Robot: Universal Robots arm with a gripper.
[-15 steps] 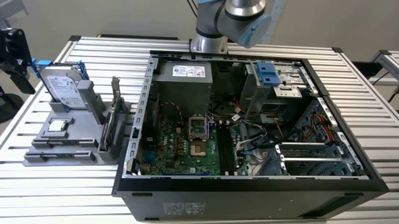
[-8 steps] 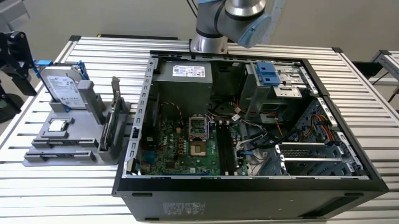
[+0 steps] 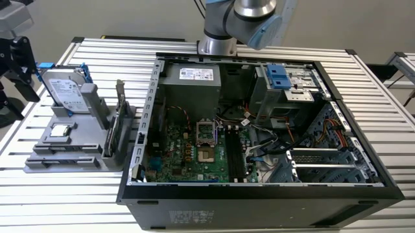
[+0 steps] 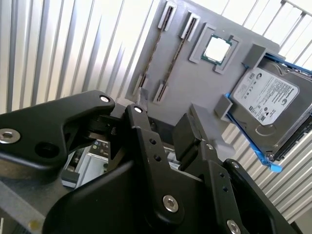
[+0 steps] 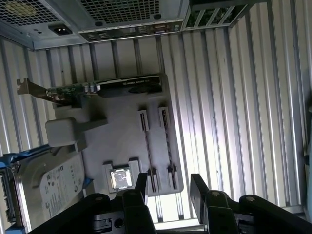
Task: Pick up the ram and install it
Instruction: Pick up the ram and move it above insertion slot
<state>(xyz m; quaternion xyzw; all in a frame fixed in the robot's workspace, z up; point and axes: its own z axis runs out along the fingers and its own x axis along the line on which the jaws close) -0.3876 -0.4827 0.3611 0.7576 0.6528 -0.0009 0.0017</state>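
In the exterior view, the computer case [image 3: 259,194] lies open on the slatted table [image 3: 71,204]. The arm [image 3: 246,19] rises behind it. On the motherboard [image 3: 188,155], the long black memory slots [image 3: 234,155] next to the processor socket look empty to me, so nothing seems installed yet. The grey tray [image 3: 45,166] sits just beside the case on the exterior view's left. It carries the hard drive [image 3: 65,92] and an expansion card [image 3: 116,127] standing on edge. The claw [image 3: 16,58] hangs at the far edge of that side, beyond the tray and well apart from the case.

In the second wrist view, the claw [image 4: 161,122] is in the foreground with its black fingers [image 4: 134,114] spread and nothing between them. Beyond it, the ram [image 4: 156,48] stands on edge in a slot of the tray [image 4: 190,92]. A 2nd stick [image 4: 178,53] sits in the parallel slot. The square processor chip [image 4: 216,48] lies just beside them, and the hard drive [image 4: 265,97] is past that.

In the first wrist view, the claw [image 5: 169,187] is open and empty. It hovers above the tray end that holds the 2 sticks. The ram [image 5: 147,146] and its twin [image 5: 167,146] are both seated in their holders, apart from the fingers [image 5: 197,187]. The chip [image 5: 121,178], hard drive [image 5: 53,187] and card [image 5: 112,87] rest in their places.

By my reckoning the job is barely begun. The claw is lined up near the ram, but it has not grasped or lifted it, and the install is undone.
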